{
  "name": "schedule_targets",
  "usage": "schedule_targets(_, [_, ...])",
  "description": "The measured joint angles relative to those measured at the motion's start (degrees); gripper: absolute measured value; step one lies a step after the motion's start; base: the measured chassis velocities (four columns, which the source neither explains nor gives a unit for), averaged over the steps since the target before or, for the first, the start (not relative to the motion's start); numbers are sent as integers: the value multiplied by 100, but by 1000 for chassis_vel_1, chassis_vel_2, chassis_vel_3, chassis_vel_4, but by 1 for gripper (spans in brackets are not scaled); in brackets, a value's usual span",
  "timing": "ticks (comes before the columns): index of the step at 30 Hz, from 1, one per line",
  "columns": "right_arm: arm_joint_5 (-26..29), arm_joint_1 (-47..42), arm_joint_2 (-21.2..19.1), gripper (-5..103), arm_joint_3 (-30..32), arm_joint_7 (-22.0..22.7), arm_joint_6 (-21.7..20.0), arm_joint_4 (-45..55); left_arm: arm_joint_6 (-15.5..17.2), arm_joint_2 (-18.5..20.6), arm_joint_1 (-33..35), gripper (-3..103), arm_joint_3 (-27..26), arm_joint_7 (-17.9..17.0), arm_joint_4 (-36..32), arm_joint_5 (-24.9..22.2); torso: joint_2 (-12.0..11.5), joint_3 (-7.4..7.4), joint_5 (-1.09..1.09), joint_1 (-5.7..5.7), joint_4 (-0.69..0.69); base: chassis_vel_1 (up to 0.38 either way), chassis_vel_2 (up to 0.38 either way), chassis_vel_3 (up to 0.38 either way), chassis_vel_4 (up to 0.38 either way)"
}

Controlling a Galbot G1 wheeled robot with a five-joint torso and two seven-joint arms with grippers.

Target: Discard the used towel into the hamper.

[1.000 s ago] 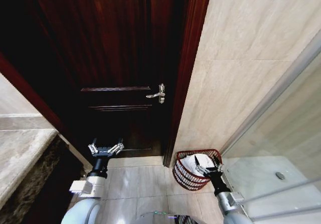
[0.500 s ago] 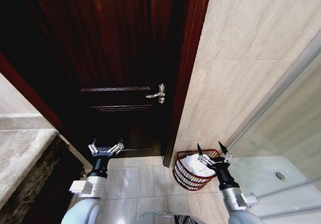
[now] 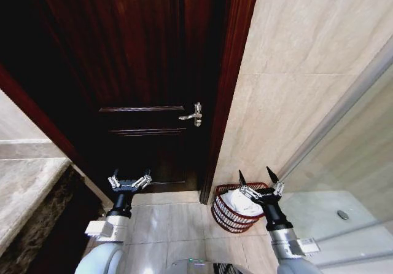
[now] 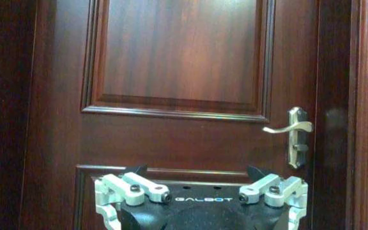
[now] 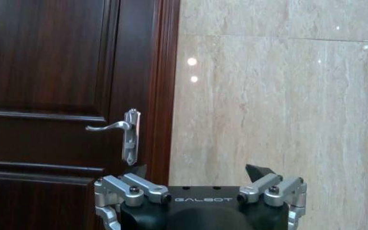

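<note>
A white towel (image 3: 236,201) lies inside the dark red wire hamper (image 3: 228,215), which stands on the tiled floor (image 3: 166,225) beside the door frame. The right tool (image 3: 258,183) hovers above its rim, spread wide and empty. The left tool (image 3: 129,180), also wide, faces the dark wooden door (image 3: 141,71).

Two claws are counted: the left claw (image 3: 129,181) at about 7 o'clock in the head view, with fingers spread, and the right claw (image 3: 258,179) at about 5 o'clock, also spread. One hamper (image 3: 228,212) is seen at 5 o'clock on the floor, and one white towel (image 3: 236,201) is counted inside it. One dark wooden door (image 3: 135,71) is seen at 12 o'clock, with one silver lever handle (image 3: 193,115) on it. One stone counter (image 3: 24,188) is counted at 9 o'clock. One floor drain (image 3: 343,214) is seen at 4 o'clock.
</note>
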Motion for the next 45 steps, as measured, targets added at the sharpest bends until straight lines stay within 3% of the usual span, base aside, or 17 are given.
schedule_targets(27, [6, -6, 13, 100, -32, 31, -18, 27, 0, 0, 0, 100, 0, 0, 0, 0, 2, 1, 0, 0, 0, -2, -1, 2, 2])
schedule_targets(45, [8, -5, 12, 100, -28, 30, -20, 21, 0, 0, 0, 100, 0, 0, 0, 0, 2, 1, -1, 1, 0, -86, -98, 88, 83])
